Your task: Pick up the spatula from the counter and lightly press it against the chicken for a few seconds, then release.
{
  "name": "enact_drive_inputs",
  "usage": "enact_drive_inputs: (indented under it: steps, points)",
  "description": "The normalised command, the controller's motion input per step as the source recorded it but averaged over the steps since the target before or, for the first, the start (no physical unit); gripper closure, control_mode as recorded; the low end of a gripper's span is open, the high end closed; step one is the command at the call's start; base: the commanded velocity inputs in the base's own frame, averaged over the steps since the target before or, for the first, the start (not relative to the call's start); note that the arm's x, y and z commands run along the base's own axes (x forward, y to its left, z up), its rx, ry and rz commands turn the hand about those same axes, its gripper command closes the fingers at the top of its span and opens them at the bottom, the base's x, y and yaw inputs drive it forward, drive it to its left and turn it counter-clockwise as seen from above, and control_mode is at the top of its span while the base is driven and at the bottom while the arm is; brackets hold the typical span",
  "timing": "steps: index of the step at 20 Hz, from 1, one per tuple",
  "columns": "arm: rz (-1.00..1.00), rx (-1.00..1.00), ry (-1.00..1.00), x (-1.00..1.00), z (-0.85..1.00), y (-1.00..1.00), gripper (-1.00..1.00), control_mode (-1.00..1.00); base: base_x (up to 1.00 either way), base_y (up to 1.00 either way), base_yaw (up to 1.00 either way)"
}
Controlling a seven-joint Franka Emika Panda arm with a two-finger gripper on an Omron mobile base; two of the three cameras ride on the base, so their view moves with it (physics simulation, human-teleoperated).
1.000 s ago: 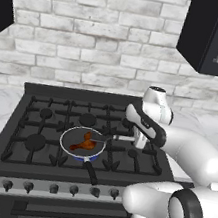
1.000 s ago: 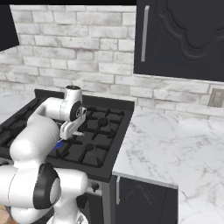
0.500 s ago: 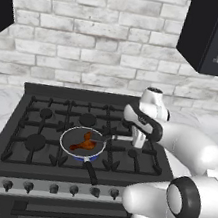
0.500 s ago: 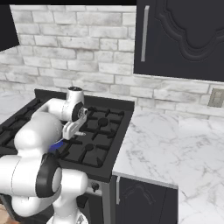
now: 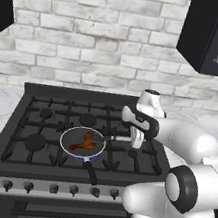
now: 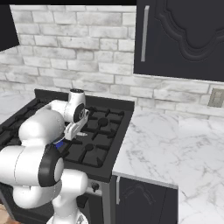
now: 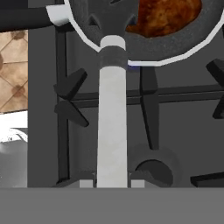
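My gripper (image 7: 112, 183) is shut on the pale handle of the spatula (image 7: 112, 122). The handle runs up the hand view to a dark head that lies over the rim of the frying pan (image 7: 175, 61). Brown chicken (image 7: 168, 15) lies in that pan, just right of the head; whether they touch I cannot tell. From the left base view the pan (image 5: 68, 147) with the chicken (image 5: 84, 141) sits mid-stove, and the gripper (image 5: 137, 139) hangs to its right, holding the spatula (image 5: 118, 139) towards it. The right base view has the gripper (image 6: 72, 133) low over the burners.
The black stove (image 5: 38, 119) carries raised grates and several burners. The pan's black handle (image 5: 91, 171) points at the front edge with its knobs (image 5: 51, 188). Marble counter (image 6: 162, 144) stretches to the right, under dark cabinets (image 6: 183, 35). A brick wall (image 5: 93, 37) stands behind.
The hand with the spatula has sunk slightly and edged towards the pan. Pan and chicken have stayed where they were.
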Motion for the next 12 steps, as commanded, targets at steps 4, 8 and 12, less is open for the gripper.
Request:
enact_drive_inputs:
  steps: [4,8,12]
  points:
    - [0.01,0.0,0.0,0.24,-0.11,0.0,1.0,-1.0,0.0,0.0,0.0]
    - [0.01,0.0,0.0,0.26,-0.12,0.01,1.0,-1.0,0.0,0.0,0.0]
    - [0.01,0.0,0.0,0.29,-0.14,0.07,1.0,-1.0,0.0,0.0,0.0]
